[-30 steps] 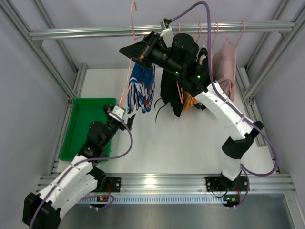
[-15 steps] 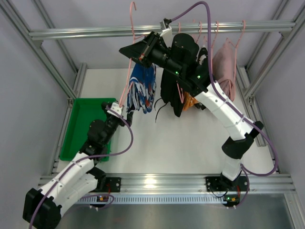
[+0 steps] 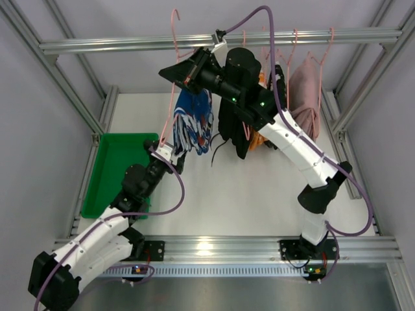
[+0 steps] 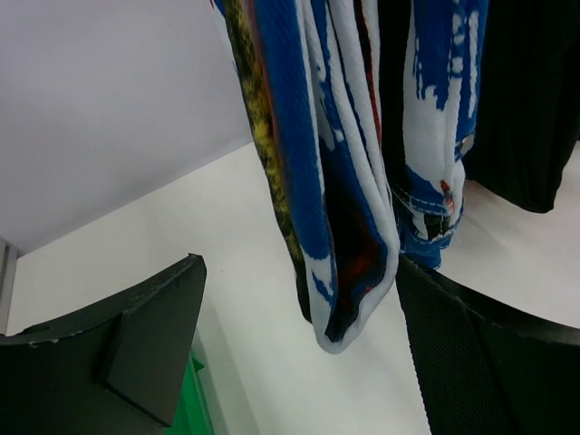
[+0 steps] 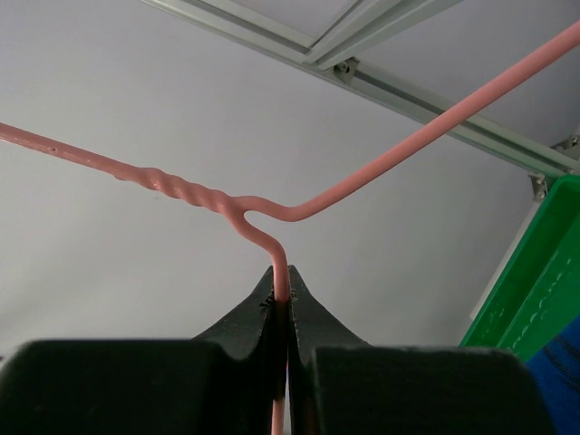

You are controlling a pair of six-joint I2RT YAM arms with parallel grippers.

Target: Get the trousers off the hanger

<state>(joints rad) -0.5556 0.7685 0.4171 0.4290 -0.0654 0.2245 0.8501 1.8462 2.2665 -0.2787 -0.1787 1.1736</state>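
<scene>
1. Left gripper (image 4: 299, 272): nearest to you. Its fingers are spread wide and hold nothing. One sits on each side of the lower hem of the blue trousers (image 4: 349, 181), likely placed to close on the cloth and pull down.
2. Green bin (image 3: 117, 170): beside the left arm, a probable drop spot.
3. Blue trousers: draped over the pink hanger (image 5: 272, 214), above the table, just beside the black trousers (image 3: 232, 126).
4. Right gripper (image 5: 283, 283): clamped on the hanger wire below its twisted neck, apparently to steady it against your pull.
5. Rail (image 3: 130, 44): farthest.
</scene>
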